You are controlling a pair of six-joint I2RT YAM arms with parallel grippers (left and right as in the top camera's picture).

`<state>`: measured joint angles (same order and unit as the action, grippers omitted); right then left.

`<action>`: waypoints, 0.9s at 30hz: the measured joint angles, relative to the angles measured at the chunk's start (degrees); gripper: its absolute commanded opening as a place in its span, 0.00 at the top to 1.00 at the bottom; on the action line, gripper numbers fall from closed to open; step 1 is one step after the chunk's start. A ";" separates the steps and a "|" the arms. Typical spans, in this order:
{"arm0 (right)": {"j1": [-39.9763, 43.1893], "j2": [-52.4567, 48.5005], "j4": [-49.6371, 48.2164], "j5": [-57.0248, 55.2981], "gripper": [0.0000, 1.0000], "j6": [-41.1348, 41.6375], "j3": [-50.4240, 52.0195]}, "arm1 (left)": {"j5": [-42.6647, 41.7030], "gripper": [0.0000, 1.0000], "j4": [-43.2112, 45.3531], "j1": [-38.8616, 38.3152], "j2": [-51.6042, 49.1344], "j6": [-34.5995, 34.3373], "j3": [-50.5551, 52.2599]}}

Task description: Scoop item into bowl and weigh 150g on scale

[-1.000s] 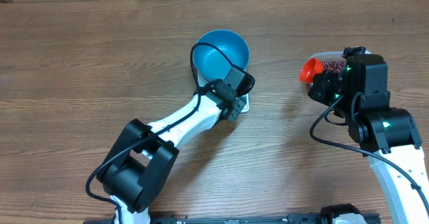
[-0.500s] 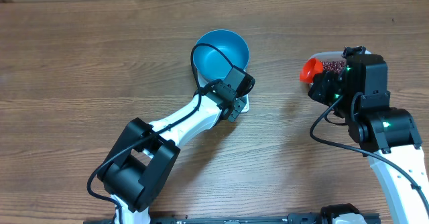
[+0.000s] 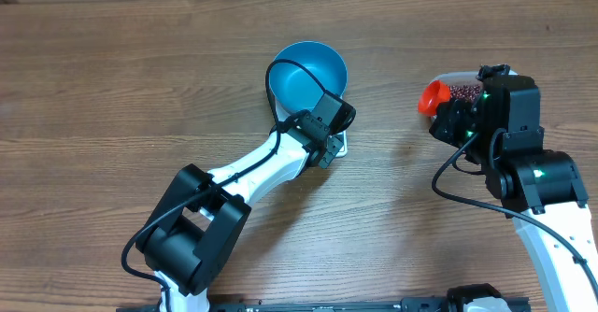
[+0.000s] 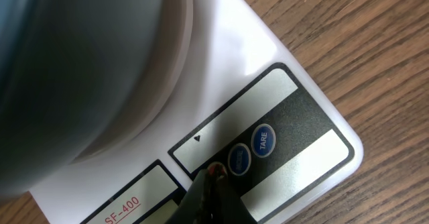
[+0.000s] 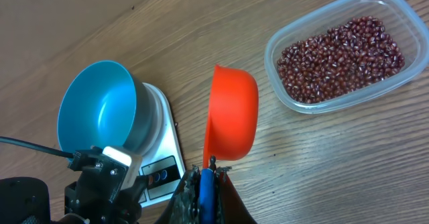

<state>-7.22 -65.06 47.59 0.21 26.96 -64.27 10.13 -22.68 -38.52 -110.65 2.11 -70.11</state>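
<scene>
- Wood-grain table (image 3: 112,69): your blue bowl (image 3: 308,74) sits on the white scale (image 4: 281,63), centre far.
- Left gripper (image 4: 213,177), closed and holding nothing, has its tip on the scale's button panel.
- Right gripper (image 5: 204,177) is clamped on an orange scoop (image 5: 231,117). The beans (image 5: 342,60) lie in the clear tub (image 5: 402,9) just right of it, nearer your right arm.

"SF-400" and "TARE" on scale (image 4: 234,49)

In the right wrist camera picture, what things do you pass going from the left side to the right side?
blue bowl → white scale → orange scoop → clear tub with the red beans in it.
</scene>
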 measured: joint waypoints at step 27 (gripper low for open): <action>0.00 0.00 -0.04 0.02 0.96 -0.02 0.00 | 0.00 0.96 1.03 0.00 -1.05 0.00 0.00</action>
<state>-7.22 -65.06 47.55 0.23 26.94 -64.27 10.13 -21.65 -38.52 -111.70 2.11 -70.11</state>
